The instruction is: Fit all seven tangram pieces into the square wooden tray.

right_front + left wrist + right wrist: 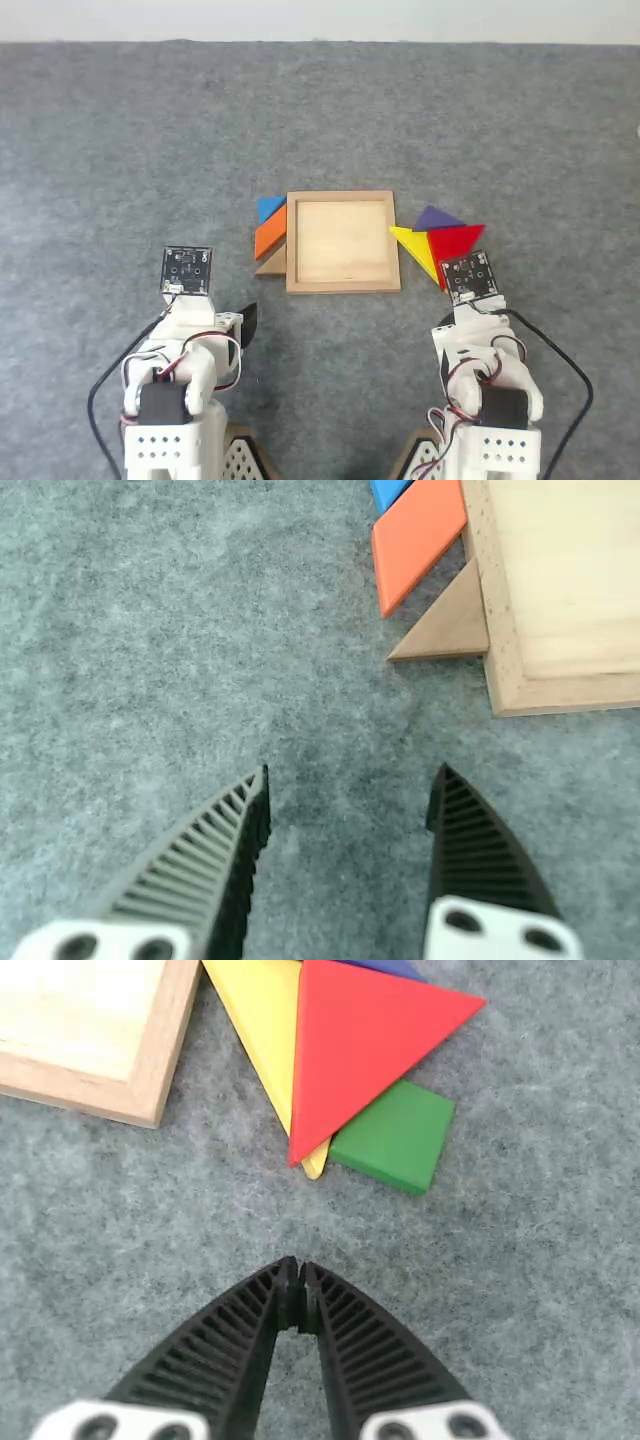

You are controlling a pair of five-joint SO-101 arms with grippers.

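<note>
The square wooden tray (342,285) lies mid-table with nothing in it; its corner shows as tray (510,685) and tray (150,1080). Against its left side lie a blue piece (269,207), an orange piece (270,237) and a wood-coloured triangle (273,263), seen closer as orange (415,540) and triangle (450,630). To its right lie a yellow triangle (413,247), a red triangle (453,240) and a purple piece (436,216). A green square (395,1135) rests beside the red triangle (360,1040). My left gripper (350,795) is open over bare carpet. My right gripper (298,1270) is shut, holding nothing.
Grey carpet (150,140) covers the table. Both arm bases stand at the near edge, left arm (180,380) and right arm (485,380). A pale wall strip runs along the far edge.
</note>
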